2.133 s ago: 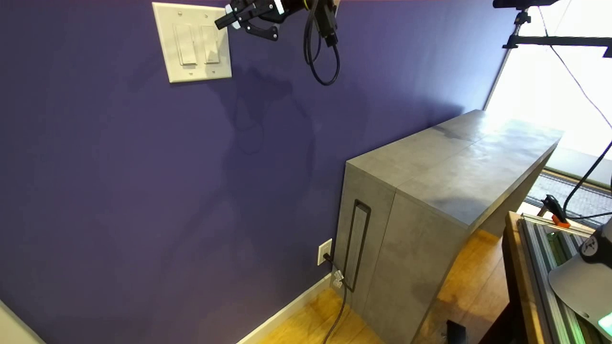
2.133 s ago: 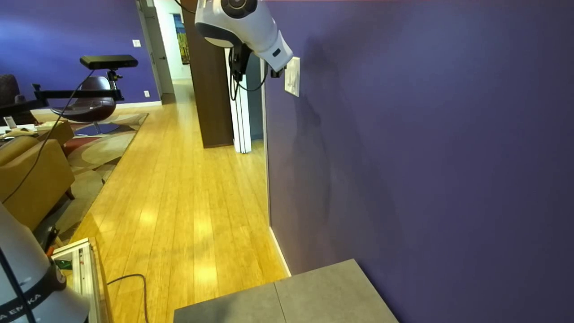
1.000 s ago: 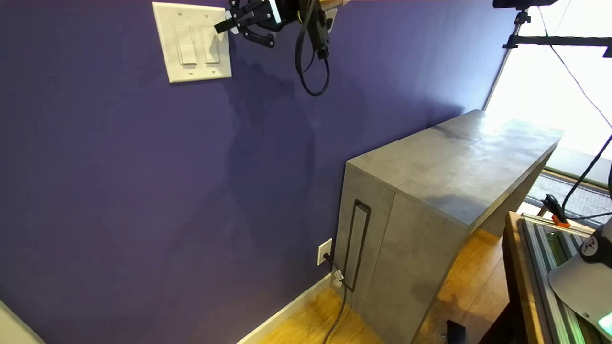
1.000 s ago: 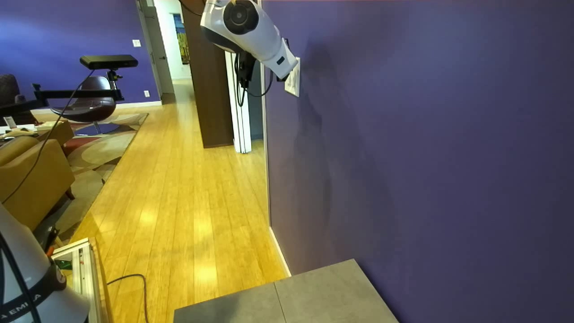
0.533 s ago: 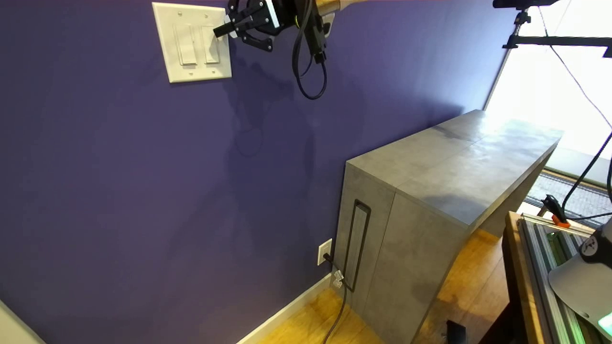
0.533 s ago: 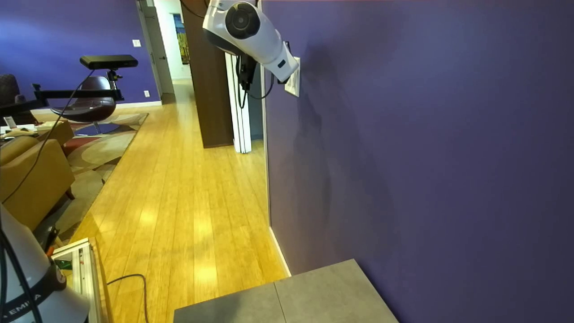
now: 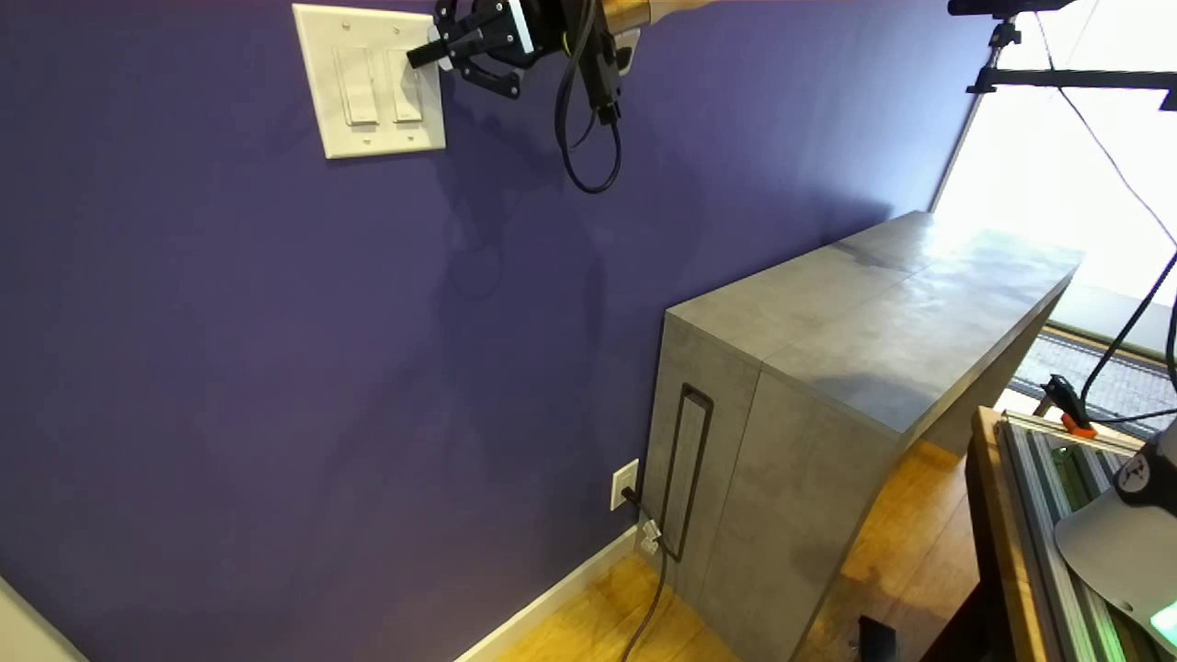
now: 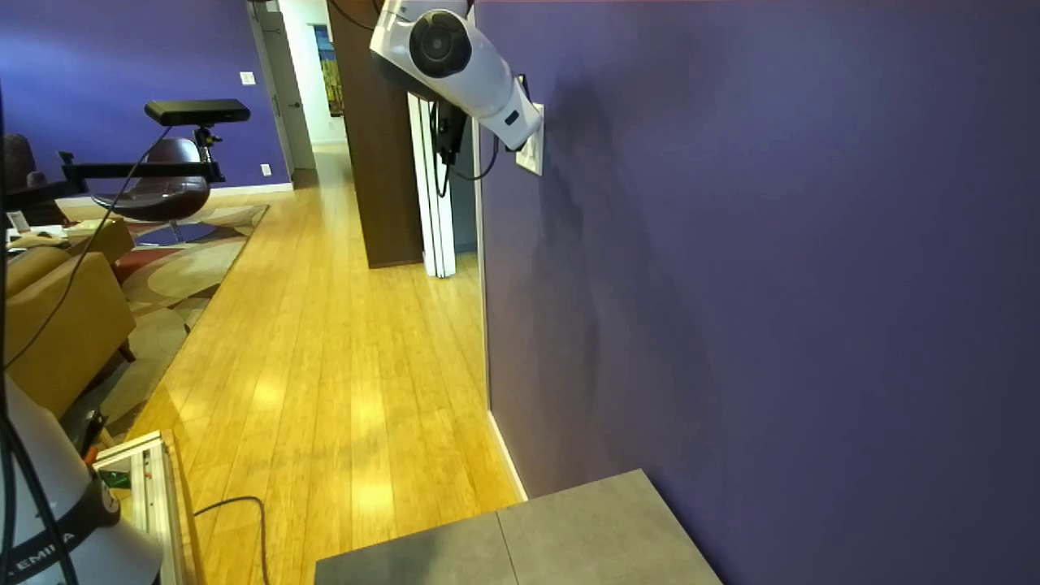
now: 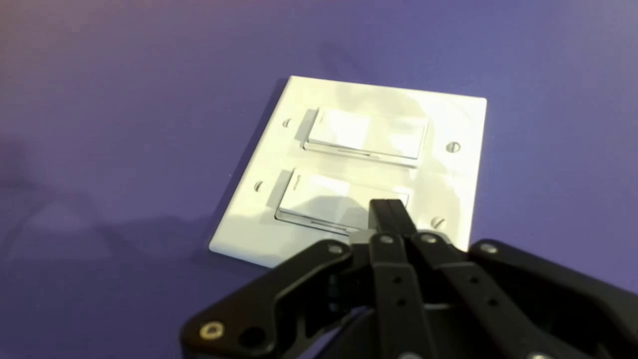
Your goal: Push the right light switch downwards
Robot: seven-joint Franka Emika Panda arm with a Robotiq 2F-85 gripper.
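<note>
now, in an exterior view | right light switch (image 7: 405, 92), long axis roughly upright, up-left of the left corner of the bench (image 7: 855, 313) | end effector (image 7: 421, 56) over its upper end, tips together, holding nothing, touch unclear; push likely runs down

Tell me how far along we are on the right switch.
Done: jaws shut, at the right light switch. In hand: they show in front of its upper end; contact can't be told. Remaining: apparently the downward push, as its lower end seems raised, like that of the left rocker.
</note>
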